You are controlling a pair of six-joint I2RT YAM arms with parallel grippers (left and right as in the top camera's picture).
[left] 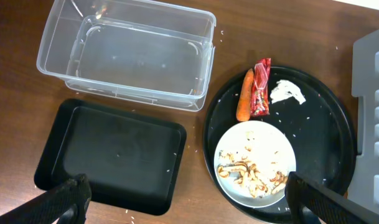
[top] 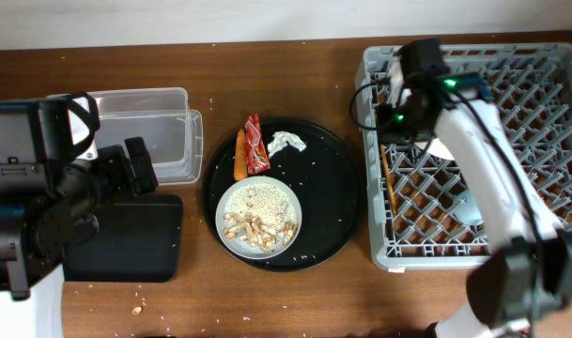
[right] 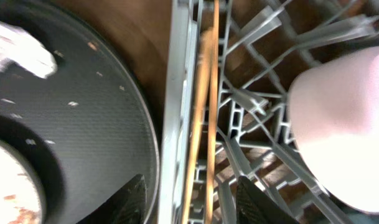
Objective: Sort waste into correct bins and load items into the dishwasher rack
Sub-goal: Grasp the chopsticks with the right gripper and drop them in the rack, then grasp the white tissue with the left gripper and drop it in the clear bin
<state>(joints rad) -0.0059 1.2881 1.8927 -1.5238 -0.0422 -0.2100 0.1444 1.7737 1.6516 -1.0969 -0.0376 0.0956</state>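
Right gripper [right: 195,208] hangs over the left edge of the grey dishwasher rack [top: 539,84], its fingers [right: 134,200] spread apart and holding nothing. Between them, in the wrist view, the wooden chopsticks [right: 205,112] lie in the rack just inside its left wall. The pair lies side by side, its long axis running top to bottom of the frame. From overhead they show as a thin line in the same channel [top: 389,188]. A white bowl [right: 338,124] sits in the rack to the right of them, and a light-blue cup [top: 469,208] lies lower right in the rack. The left gripper [left: 189,208] hovers at the left of the table with its fingers [left: 65,199] wide apart and empty. Below it are the clear tub [left: 127,53] at upper left and the black rectangular tray [left: 114,155] just under it. On the round black tray [left: 326,124] the carrot [left: 244,95] lies nearly upright in the frame, narrow end toward the top. The red wrapper [left: 261,87] lies just beside it on the right, parallel, and the white tissue [left: 287,92] is further right. The plate [left: 254,163], below them, carries rice and beige scraps.
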